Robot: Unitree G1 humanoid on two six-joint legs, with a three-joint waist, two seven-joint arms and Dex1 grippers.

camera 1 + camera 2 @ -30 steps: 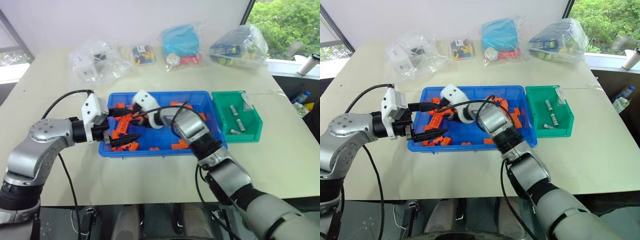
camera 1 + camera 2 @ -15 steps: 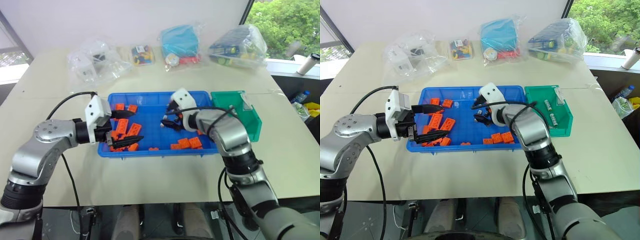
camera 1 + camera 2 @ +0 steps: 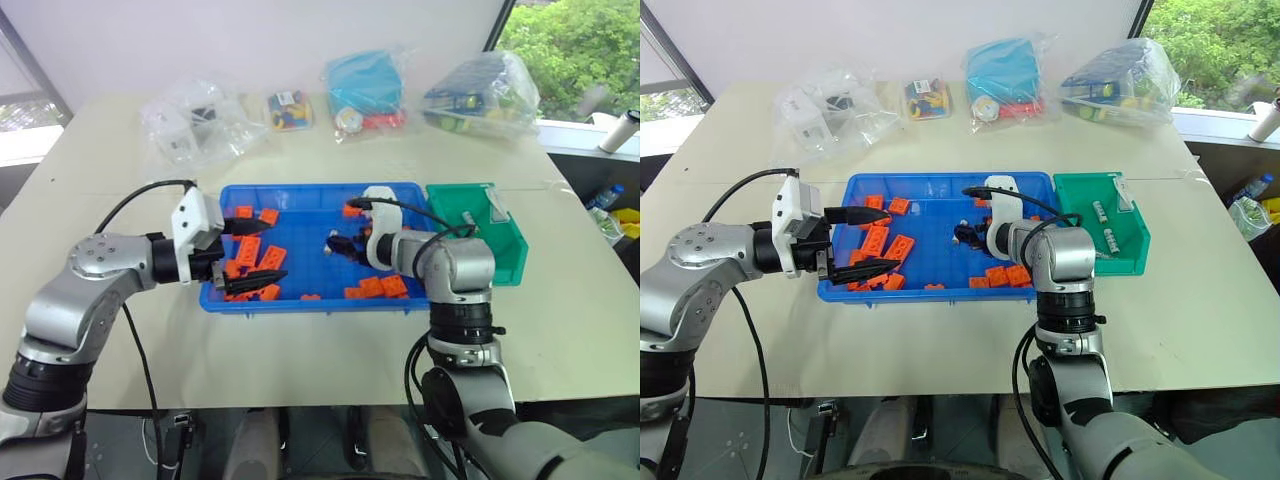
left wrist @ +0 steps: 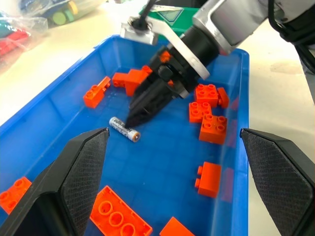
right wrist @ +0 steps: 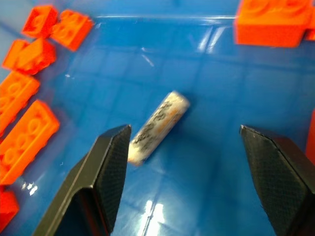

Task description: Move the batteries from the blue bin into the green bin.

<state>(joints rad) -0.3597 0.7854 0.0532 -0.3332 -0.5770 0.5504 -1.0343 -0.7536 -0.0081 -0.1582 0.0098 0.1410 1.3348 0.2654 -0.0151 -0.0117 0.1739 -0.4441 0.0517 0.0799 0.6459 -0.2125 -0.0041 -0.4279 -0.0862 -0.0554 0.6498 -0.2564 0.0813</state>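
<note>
A: Where is the battery (image 5: 158,126) to be picked?

B: On the bare floor of the blue bin (image 3: 300,197), near its middle, clear of the orange blocks (image 3: 250,252). It lies flat, apart from everything. A few more batteries (image 3: 1102,236) already lie in the green bin (image 3: 1130,258), which sits against the blue bin's right end.

A: And the right gripper (image 4: 131,118)?

B: Its tip hangs just over the battery, and its fingers (image 5: 109,167) stand wide apart with nothing between them. In the right wrist view the battery sits nearer one finger than the other, at a slant to the gap.

A: So what makes a good grasp here?

B: I'd centre the gap over the battery, turn the wrist so the fingers close across its narrow width, then lower until the tips almost touch the blue bin's floor. Close slowly; a round thing on slick plastic will likely roll away if one finger reaches it first.

A: How does the right arm sit?

B: Forearm raised over the blue bin's near rim, gripper pointing down and toward the bin's left end.

A: The left gripper (image 3: 252,252)?

B: It hovers over the blue bin's left end, above the blocks, pointing along the bin toward the battery, fingers (image 4: 78,167) spread wide and holding nothing.
</note>
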